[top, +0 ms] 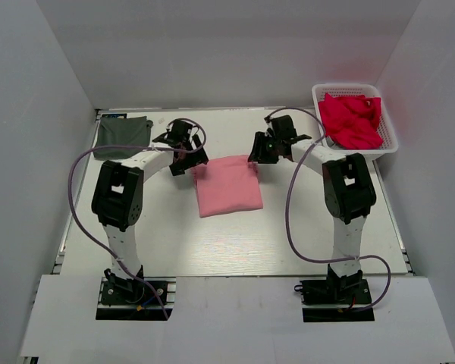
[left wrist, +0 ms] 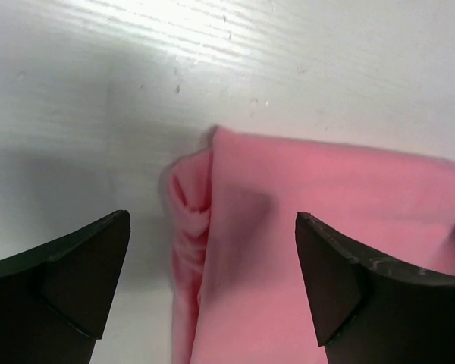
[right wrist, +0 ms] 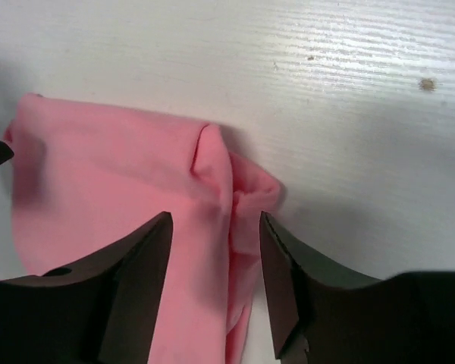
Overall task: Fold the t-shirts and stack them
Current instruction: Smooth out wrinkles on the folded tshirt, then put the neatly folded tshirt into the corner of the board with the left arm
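A folded dark grey t-shirt (top: 123,136) lies on the worktop (top: 235,235), well to the left of the left hand (left wrist: 212,218). That hand's fingers are spread wide around nothing, above the far left corner of the folded salmon-pink t-shirt (top: 227,186). The right hand (right wrist: 215,216) hovers over the shirt's far right corner, fingers partly spread, pinching nothing. Further right, a white basket (top: 389,133) holds red cloth (top: 353,121).

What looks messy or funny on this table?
The folded pink t-shirt lies a bit crooked, and its two far corners are bunched into wrinkles instead of lying flat. The red cloth in the white basket is a crumpled heap. The folded grey t-shirt looks neat.
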You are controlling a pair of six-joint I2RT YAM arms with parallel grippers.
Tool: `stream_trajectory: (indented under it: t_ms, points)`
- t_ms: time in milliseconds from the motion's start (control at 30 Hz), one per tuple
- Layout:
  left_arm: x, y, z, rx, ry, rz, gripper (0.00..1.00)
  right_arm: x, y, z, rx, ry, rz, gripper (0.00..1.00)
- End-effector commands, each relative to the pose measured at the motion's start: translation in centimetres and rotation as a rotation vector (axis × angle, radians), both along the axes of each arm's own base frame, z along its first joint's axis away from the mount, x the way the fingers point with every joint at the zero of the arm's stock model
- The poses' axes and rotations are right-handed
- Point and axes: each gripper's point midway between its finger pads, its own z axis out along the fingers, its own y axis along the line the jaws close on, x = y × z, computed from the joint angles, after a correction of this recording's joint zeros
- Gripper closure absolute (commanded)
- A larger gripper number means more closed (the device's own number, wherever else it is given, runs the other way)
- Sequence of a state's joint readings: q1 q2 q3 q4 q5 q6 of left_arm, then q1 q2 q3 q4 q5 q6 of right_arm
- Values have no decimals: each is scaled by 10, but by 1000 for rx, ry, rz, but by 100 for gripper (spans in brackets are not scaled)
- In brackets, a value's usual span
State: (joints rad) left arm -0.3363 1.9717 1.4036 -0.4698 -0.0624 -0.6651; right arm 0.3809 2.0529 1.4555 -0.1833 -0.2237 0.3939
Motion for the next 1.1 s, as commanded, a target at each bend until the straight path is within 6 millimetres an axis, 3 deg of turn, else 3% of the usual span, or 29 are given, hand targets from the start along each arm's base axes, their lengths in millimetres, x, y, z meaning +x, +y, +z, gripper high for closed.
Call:
stream_trajectory:
  t_ms: [0,33,67,100,233,333,400,433,533,567,667,700,733,767,833,867,1033,1067]
  points:
    - [-17,5,35,-10,-50,7,0,-3,-4,50,36,-110,-3,43]
    - [-31,7,31,-18,-28,-3,0,-5,-7,50,35,-107,-12,39]
    - [-36,6,29,-31,-25,-1,0,-9,-9,53,39,-106,-14,15]
    - [-46,8,17,-40,-6,2,0,-12,-8,52,46,-95,-18,10]
    - [-69,-17,-5,-107,37,-83,0,-24,-11,56,61,-82,-26,10]
    - [-78,-29,-26,-97,93,-117,2,-30,-15,70,75,-111,-44,10]
    - [-76,-34,-31,-89,101,-135,9,-31,-20,88,79,-156,-63,10]
    - [-80,-30,-44,-67,134,-127,12,-34,-23,87,75,-153,-70,10]
    - [-77,-32,-52,-41,146,-125,38,-41,-29,93,73,-167,-88,10]
    - [-77,-29,-58,-16,157,-124,55,-41,-31,98,70,-182,-98,10]
    - [-77,-24,-61,35,156,-133,76,-41,-41,101,57,-196,-134,10]
    - [-70,-20,-58,63,133,-129,91,-40,-45,104,57,-206,-148,10]
    - [-65,-17,-57,94,123,-126,100,-40,-46,105,55,-210,-153,10]
    - [-49,-16,-40,127,85,-130,100,-41,-47,104,54,-209,-153,10]
    - [-27,-3,-29,211,55,-123,100,-40,-50,105,56,-218,-163,10]
    - [-11,-2,-4,245,11,-124,100,-42,-53,102,55,-212,-169,10]
    - [32,20,54,442,-139,-192,100,-46,-68,95,30,-220,-208,10]
    - [38,32,61,502,-153,-195,100,-46,-69,93,23,-217,-212,10]
